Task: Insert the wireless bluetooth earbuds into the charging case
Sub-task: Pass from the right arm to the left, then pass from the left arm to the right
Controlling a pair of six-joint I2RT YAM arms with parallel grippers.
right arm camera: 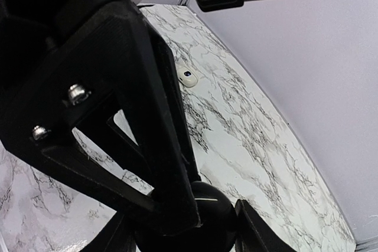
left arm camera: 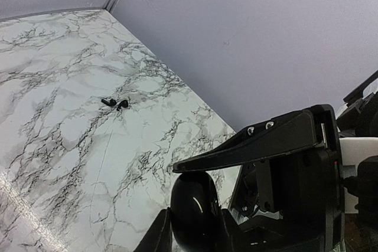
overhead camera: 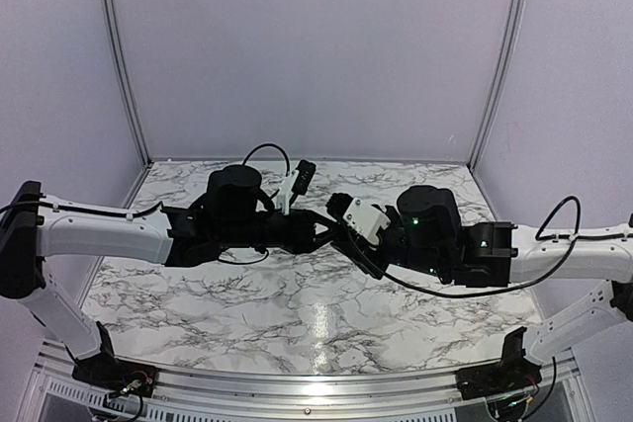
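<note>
Pale lilac walls close in a white marbled bench, evenly lit, with a glare streak near its front edge. Over the middle, the left gripper and right gripper hang nose to nose, nearly touching and clear of the surface. Both are partly open, though each wrist view shows only one finger plainly. A glossy black round lump sits low by the left fingers, and it is a held object. The earbuds lie side by side on bare marble near a walled edge. The charging case rests on the marble elsewhere, too small to read its lid. I'd judge this a handover, with the lump still in the right gripper.
</note>
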